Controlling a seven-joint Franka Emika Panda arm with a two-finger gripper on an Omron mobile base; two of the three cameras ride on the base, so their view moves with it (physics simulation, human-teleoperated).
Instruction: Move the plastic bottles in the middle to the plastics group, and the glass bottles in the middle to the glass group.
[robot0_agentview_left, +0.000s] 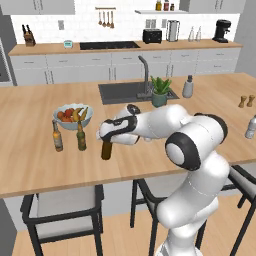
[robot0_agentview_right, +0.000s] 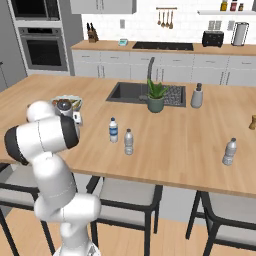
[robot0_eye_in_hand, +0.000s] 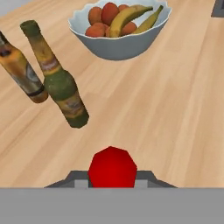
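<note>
- The claw (robot0_agentview_left: 107, 138) is clenched on the red-capped bottle (robot0_agentview_left: 106, 149), gripping it at the neck; the hand view looks straight down on the red cap (robot0_eye_in_hand: 112, 167) between the finger tips.
- The brown body of that bottle hangs upright below the hand, its base at or just above the counter (robot0_agentview_left: 30, 165); I cannot tell whether it touches.
- It sits toward the front edge of the counter, just beside the green bottle (robot0_agentview_left: 80, 135) on the side away from the counter's left end.
- The green bottle and the amber bottle (robot0_agentview_left: 57, 136) stand upright, side by side and apart, a little closer to the left end than the claw.
- In the hand view the green bottle (robot0_eye_in_hand: 61, 83) is the nearer of the two to the cap, the amber bottle (robot0_eye_in_hand: 22, 70) beyond it.
- A white fruit bowl (robot0_agentview_left: 72, 116) with a banana and orange fruit sits just behind the pair, toward the sink (robot0_agentview_left: 125, 91).
- The sink is set in the back half of the counter, with a potted plant (robot0_agentview_left: 160, 91) at its right corner and a grey soap dispenser (robot0_agentview_left: 188, 87) just past that.
- In the right base view, the blue-label bottle (robot0_agentview_right: 114, 130) and the plain bottle (robot0_agentview_right: 129, 141) stand upright near each other in the middle of the counter, in front of the sink.
- The silvery bottle (robot0_agentview_right: 229, 151) stands alone well apart from them, near the front edge toward the right end.
- Two small wooden shakers (robot0_agentview_left: 246, 101) stand near the right end.
</note>
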